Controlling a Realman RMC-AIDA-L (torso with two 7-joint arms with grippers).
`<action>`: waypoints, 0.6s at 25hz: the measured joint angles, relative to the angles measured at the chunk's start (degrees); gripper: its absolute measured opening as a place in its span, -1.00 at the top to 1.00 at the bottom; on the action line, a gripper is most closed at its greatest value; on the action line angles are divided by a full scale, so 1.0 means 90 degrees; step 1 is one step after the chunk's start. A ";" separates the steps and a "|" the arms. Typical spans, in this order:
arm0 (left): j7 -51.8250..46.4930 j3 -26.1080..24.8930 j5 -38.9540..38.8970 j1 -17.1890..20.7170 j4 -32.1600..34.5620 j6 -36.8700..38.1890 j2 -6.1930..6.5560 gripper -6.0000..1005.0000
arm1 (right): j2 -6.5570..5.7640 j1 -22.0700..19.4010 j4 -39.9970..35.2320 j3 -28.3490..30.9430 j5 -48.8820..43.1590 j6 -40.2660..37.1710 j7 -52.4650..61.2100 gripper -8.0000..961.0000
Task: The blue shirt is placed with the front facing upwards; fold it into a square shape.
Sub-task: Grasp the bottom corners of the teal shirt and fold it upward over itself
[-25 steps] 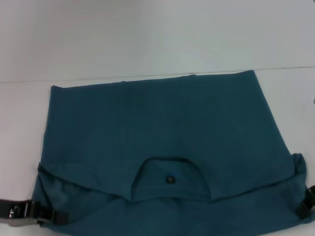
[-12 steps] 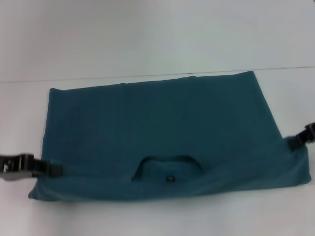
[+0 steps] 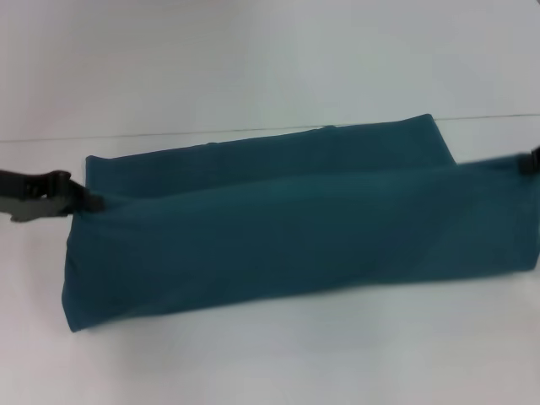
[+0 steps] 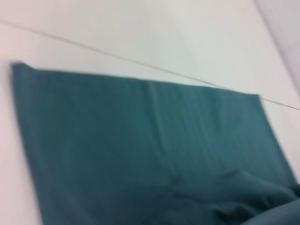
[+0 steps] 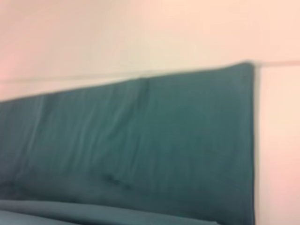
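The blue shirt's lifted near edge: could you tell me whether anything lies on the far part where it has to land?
Nothing visible does. The left gripper and right gripper hold the blue shirt at its ends, and its far part lies bare.

no readable text shows on anything here.

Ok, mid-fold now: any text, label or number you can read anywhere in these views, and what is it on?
None: no readable word, number or sign shows in any view.
The blue shirt shows only plain fabric in all three views; no lettering or neck label is in view.
The left gripper and right gripper, at the shirt's two ends, show no readable markings.
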 joint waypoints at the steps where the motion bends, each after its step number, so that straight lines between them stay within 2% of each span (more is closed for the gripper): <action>1: -0.0048 0.0032 0.0057 -0.0073 -0.0009 -0.0123 -0.0017 0.91 | 0.0014 0.0047 0.0008 -0.0009 -0.0003 0.0145 0.0035 0.89; 6: -0.0225 0.0325 0.0156 -0.0407 -0.0237 -0.0751 -0.0066 0.91 | 0.0178 0.0274 0.0053 -0.0175 -0.0043 0.0901 0.0096 0.89; 9: -0.0283 0.0591 0.0162 -0.0568 -0.0483 -0.1256 -0.0078 0.91 | 0.0268 0.0376 0.0168 -0.0487 -0.0052 0.1442 0.0230 0.89; 11: -0.0287 0.0778 0.0162 -0.0622 -0.0602 -0.1651 -0.0115 0.91 | 0.0338 0.0458 0.0462 -0.0856 -0.0088 0.1958 0.0343 0.89; 15: -0.0280 0.1089 0.0186 -0.0643 -0.0720 -0.2382 -0.0254 0.91 | 0.0402 0.0524 0.0781 -0.1057 -0.0272 0.2510 0.0445 0.89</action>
